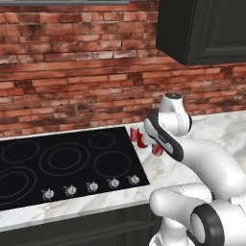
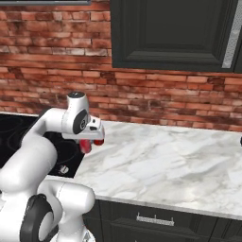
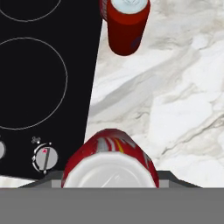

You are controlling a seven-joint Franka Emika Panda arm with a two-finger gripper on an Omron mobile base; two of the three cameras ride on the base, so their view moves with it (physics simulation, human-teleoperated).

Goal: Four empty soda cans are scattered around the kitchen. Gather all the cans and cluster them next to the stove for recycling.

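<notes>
The gripper [image 2: 90, 142] grips a soda can [image 3: 110, 159] by its sides near the stove [image 1: 62, 163] edge — empty, light, thin-walled, slippery — so mid-body hold suits

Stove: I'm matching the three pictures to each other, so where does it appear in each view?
Left base view: the stove takes up the lower left, set into the marble counter.
Right base view: the stove sits at the left edge, partly behind the arm.
Hand view: the stove covers the upper left.
Shared landmark: the silver knobs along its front edge.
</notes>
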